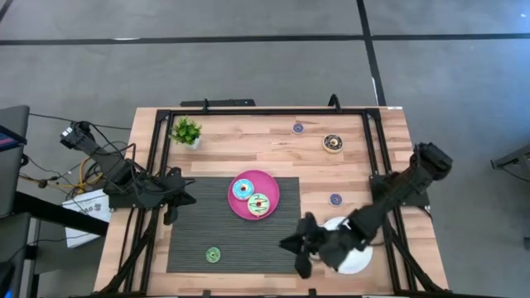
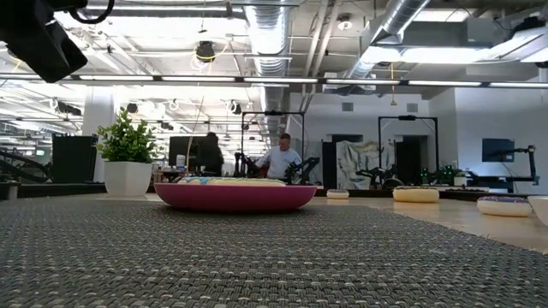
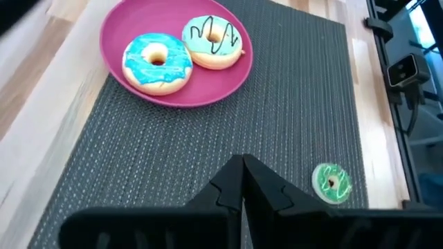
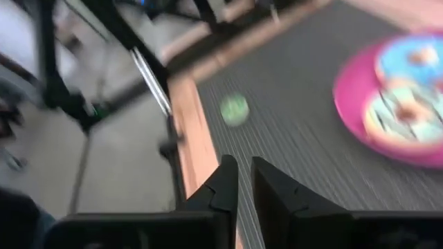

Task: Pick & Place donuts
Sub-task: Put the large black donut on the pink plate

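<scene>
A pink plate (image 1: 273,189) on the dark mat (image 1: 199,232) holds a blue-iced donut (image 1: 242,189) and a pale green donut with dark drizzle (image 1: 259,204). A small green donut (image 1: 213,254) lies on the mat near its front edge. It also shows in the left wrist view (image 3: 331,183) and the right wrist view (image 4: 234,109). A chocolate donut (image 1: 333,142) and two small purple donuts (image 1: 297,128) (image 1: 335,199) lie on the bare wood. My left gripper (image 3: 242,166) is shut and empty over the mat's left edge. My right gripper (image 4: 241,171) hovers over the mat's front right, empty, with a narrow gap between its fingers.
A white plate (image 1: 358,263) lies under my right arm at the front right. A small potted plant (image 1: 185,131) stands at the far left corner. Black frame rails run along the table's left, right and far edges. People show in the room behind.
</scene>
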### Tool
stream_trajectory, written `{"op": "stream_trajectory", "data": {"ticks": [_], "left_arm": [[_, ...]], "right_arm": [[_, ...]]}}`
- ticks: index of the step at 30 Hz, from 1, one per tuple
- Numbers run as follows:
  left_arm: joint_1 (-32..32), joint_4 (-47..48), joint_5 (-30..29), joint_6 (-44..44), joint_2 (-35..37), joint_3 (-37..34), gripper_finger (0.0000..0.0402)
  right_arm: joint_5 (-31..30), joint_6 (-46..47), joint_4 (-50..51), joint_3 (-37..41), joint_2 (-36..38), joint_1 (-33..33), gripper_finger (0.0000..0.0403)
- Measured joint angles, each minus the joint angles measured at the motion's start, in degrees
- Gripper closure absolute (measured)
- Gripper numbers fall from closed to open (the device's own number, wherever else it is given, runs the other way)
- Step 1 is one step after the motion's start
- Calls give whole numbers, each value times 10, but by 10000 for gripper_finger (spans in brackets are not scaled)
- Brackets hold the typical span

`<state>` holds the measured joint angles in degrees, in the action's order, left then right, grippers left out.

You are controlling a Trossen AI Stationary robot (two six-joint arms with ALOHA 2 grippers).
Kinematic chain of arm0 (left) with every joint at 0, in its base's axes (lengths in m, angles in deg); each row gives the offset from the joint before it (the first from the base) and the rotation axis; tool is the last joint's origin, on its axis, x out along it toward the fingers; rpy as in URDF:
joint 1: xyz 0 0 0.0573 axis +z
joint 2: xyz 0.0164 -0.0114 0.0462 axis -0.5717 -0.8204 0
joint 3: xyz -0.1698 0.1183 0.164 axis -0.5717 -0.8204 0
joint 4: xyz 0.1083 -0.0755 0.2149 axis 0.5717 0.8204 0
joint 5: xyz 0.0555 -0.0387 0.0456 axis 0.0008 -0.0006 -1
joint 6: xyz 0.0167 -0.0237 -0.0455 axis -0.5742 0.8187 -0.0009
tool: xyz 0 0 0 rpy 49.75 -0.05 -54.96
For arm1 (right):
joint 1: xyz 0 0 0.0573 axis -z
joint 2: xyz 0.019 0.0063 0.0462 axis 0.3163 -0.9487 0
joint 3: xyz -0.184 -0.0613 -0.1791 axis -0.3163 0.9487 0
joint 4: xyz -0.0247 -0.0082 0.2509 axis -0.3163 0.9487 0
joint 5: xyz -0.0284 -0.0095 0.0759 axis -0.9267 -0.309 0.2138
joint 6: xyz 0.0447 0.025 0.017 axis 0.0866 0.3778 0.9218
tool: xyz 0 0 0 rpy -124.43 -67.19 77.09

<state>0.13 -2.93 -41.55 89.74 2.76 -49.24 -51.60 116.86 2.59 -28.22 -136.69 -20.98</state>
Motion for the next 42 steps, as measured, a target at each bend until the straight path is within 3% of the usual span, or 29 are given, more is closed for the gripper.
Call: {"op": "stream_trajectory", "data": {"ticks": [3, 12, 17, 26, 33, 42], "left_arm": [[0, -2, -4, -2, 0, 0, 402], [0, -17, 7, -14, 0, 0, 402], [0, -37, 7, -14, 0, 0, 402], [0, -43, -42, -38, 1, 0, 402], [13, -67, -102, -27, 1, 0, 402], [77, -77, -121, -52, 1, 0, 401]], "right_arm": [[5, -8, -46, 0, 0, 33, 362], [105, -28, -11, 0, 0, 157, 399], [233, -69, 65, 5, 26, 249, 402], [360, -227, 80, 120, 133, 421, 403], [450, -288, 80, 230, 233, 597, 403], [469, -338, 128, 247, 281, 773, 402]]}}
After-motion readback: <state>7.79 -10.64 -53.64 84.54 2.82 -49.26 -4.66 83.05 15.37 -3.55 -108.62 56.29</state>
